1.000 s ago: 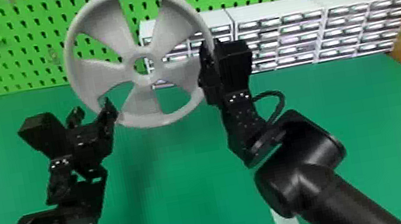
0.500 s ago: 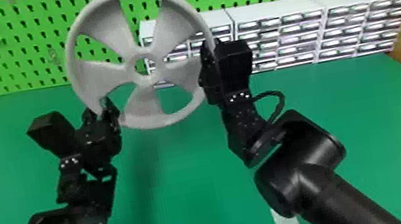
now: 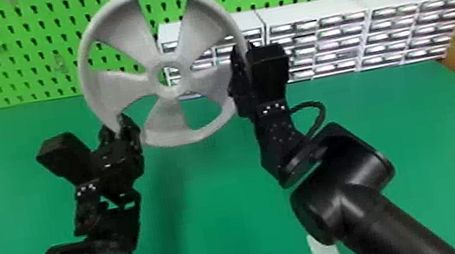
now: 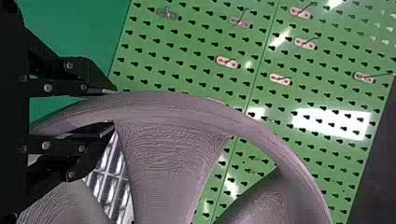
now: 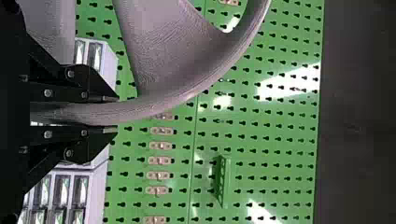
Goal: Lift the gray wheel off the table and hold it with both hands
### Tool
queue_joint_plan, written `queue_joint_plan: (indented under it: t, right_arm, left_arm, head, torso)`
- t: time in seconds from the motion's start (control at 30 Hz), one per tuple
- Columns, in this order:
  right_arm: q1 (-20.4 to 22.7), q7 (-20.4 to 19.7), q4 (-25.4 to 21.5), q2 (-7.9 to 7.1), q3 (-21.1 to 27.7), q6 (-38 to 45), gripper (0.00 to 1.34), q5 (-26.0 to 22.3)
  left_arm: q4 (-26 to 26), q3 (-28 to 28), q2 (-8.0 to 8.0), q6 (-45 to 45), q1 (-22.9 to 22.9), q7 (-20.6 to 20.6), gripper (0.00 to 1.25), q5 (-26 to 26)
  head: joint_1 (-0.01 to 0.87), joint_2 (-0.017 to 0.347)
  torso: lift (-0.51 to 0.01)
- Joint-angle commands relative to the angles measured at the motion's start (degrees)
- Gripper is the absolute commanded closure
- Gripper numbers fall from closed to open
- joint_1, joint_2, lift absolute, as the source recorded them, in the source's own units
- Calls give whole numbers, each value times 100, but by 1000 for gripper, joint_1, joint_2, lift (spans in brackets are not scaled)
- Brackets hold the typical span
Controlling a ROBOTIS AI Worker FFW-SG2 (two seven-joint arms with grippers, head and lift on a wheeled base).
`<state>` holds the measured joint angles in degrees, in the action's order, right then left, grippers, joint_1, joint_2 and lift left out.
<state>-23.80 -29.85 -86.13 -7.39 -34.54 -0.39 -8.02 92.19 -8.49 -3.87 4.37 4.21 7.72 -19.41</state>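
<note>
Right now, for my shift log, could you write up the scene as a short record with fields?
wheel: gray, upright, raised off the green table
right gripper: shut on the rim, at the wheel's right side
left gripper: at the rim's lower left; whether it grips is unclear
background: white drawer units on the table's far side, in front of a green pegboard
</note>
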Motion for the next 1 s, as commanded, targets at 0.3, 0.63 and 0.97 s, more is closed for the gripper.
queue_joint_plan:
  t: [0.3, 0.63, 0.97]
  right_arm:
    - [7, 23, 0, -8, 35, -14, 1142, -7]
    - [16, 85, 0, -8, 35, -14, 1142, -7]
    - [43, 129, 0, -26, 53, -146, 1142, 2]
  left_arm:
    - [44, 225, -105, -235, 89, -200, 934, -80]
    - [62, 216, -149, -287, 115, -218, 932, -62]
    - [62, 269, -158, -287, 133, -271, 932, -10]
  head:
    - [711, 15]
    - [711, 15]
    - [711, 15]
  torso:
    - [-98]
    - [-98]
    - [-98]
